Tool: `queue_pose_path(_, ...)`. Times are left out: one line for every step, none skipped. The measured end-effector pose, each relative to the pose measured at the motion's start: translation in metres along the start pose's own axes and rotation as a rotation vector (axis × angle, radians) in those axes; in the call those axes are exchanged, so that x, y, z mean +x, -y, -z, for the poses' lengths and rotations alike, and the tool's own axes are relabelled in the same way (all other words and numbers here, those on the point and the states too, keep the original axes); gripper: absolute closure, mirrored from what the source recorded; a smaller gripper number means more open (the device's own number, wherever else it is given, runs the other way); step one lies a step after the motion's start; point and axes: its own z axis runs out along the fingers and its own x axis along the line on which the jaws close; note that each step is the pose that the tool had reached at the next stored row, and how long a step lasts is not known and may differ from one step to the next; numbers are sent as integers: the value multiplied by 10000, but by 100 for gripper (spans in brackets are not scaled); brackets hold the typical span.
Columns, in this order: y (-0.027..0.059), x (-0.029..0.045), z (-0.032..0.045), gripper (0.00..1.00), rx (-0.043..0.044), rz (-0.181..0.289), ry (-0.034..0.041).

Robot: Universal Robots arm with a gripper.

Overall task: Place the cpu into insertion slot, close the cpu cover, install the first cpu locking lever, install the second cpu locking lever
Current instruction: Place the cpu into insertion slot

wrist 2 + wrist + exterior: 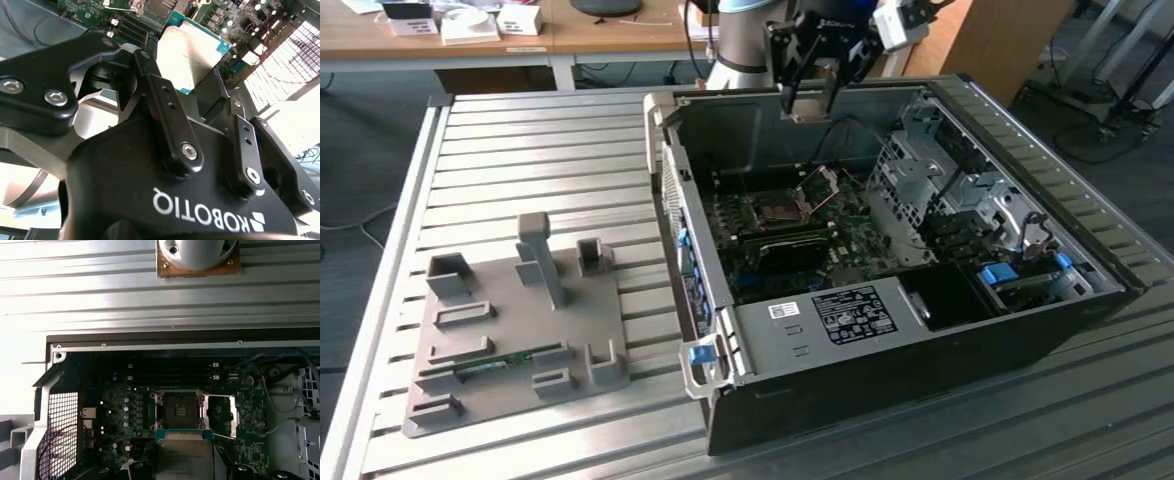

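My gripper (810, 100) hangs above the motherboard in the open computer case (761, 330), shut on the cpu (809, 113). Seen in the second wrist view, the cpu (192, 55) is a flat silvery square with a teal edge, pinched between the two black fingers (162, 100). Below it on the dark green motherboard lies the insertion slot (179, 410), a square socket with a dark centre and metal rim. The cpu (185, 457) sits just short of it in the first wrist view. The cpu cover (222, 415) stands swung open beside the slot (777, 210), as does the cover (822, 188) in the exterior view.
Long black memory slots (170, 372) run beside the socket. A metal drive cage (947, 180) and cables fill the case at the exterior view's right. A grey fixture plate (520, 330) with holders rests on the slatted metal table (534, 150) at the exterior view's left.
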Motion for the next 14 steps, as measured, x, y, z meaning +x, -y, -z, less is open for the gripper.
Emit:
queue_pose_path(1,0,-5,46,1,0,-1)
queue_pose_path(1,0,-10,46,3,0,-1)
queue_pose_path(1,0,-14,46,1,0,-1)
queue_pose_path(1,0,-16,46,2,0,-1)
queue_pose_path(2,0,-18,46,2,0,-1)
queue_pose_path(3,0,-31,46,1,0,-1)
queue_pose_path(3,-1,-37,46,2,0,-1)
queue_pose_path(4,-1,-37,46,2,0,-1)
queue_pose_path(4,-1,-38,46,1,0,0)
queue_pose_path(4,-1,-40,46,0,0,0)
queue_pose_path(4,-1,-44,46,-2,0,1)
queue_pose_path(5,-1,-50,46,-2,0,1)
queue_pose_path(6,-1,-58,46,-1,0,0)
queue_pose_path(6,-1,-66,46,0,0,-1)
